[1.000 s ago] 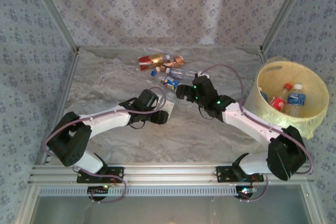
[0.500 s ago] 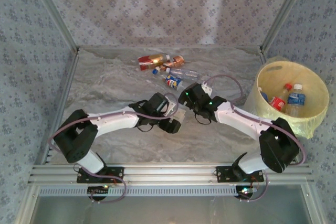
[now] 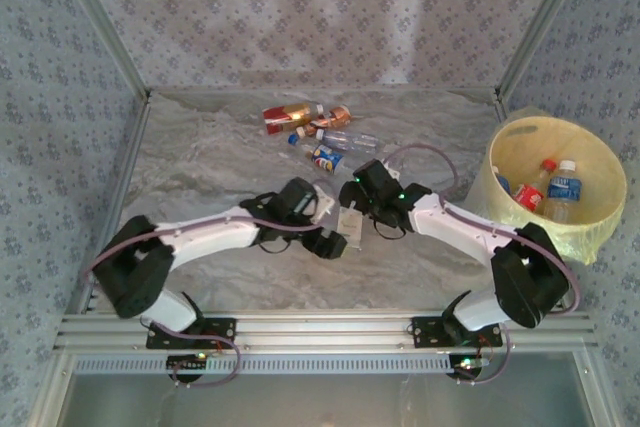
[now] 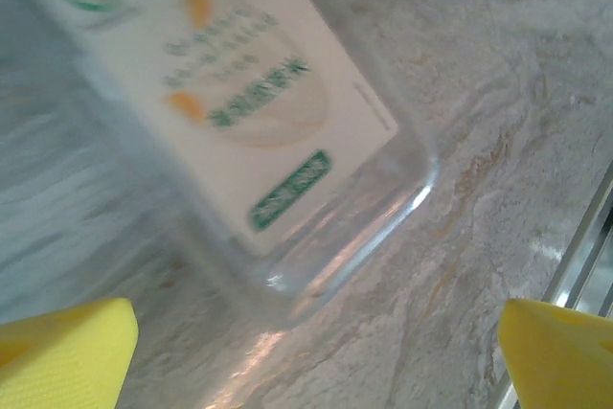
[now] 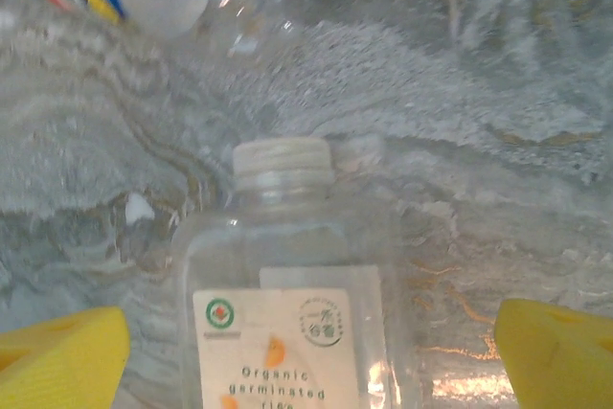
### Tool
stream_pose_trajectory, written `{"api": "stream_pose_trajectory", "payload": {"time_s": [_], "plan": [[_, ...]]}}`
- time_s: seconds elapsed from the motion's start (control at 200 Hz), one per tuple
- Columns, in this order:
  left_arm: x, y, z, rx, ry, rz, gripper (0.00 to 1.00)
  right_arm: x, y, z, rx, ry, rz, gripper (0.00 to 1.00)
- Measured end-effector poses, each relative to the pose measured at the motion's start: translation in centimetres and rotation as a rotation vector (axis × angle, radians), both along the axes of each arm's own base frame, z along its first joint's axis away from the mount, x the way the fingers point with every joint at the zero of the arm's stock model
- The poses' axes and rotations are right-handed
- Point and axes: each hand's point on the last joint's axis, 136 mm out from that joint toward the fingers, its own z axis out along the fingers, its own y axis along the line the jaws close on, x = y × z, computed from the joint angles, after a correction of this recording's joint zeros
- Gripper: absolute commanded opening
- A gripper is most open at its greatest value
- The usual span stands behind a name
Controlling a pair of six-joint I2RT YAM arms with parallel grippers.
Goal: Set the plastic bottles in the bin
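Left end effector (image 4: 311,361) has just let go, pads spread wide, so the white-label bottle (image 3: 350,223) now sits on the bench (image 3: 200,177). Right end effector (image 5: 311,352) is wide open around it, bin (image 3: 600,235) well off right, looks like a handoff

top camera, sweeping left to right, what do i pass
left arm's elbow → amber bottle → white-label bottle → bin, with a red-label bottle then a blue-label bottle inside
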Motion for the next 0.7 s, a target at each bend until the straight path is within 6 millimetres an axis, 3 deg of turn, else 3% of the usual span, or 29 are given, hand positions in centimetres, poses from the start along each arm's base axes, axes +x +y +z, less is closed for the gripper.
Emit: {"api": "stream_pose_trajectory", "payload": {"time_s": [0.21,0.3,0.395,0.475,0.575,0.7], "plan": [[4.9,6.5,5.9,-0.161,-0.167,0.360,0.98,0.6,1.5,-0.6,-0.069,0.031,0.078,1.00],[6.4,9.1,7.1,-0.187,-0.215,0.514,0.98,0.5,2.2,-1.8,-0.101,0.066,0.094,1.00],[7.4,11.7,6.8,-0.191,-0.245,0.641,0.98,0.2,2.6,-3.0,-0.137,0.102,0.107,1.00],[7.5,13.5,5.4,-0.161,-0.252,0.711,0.98,0.1,2.6,-3.4,-0.159,0.118,0.104,1.00],[7.2,14.5,3.9,-0.118,-0.251,0.739,0.98,0.3,2.3,-3.6,-0.186,0.128,0.085,1.00],[7.4,14.9,3.8,-0.106,-0.260,0.758,0.98,0.3,2.2,-4.5,-0.218,0.156,0.078,1.00]]}}
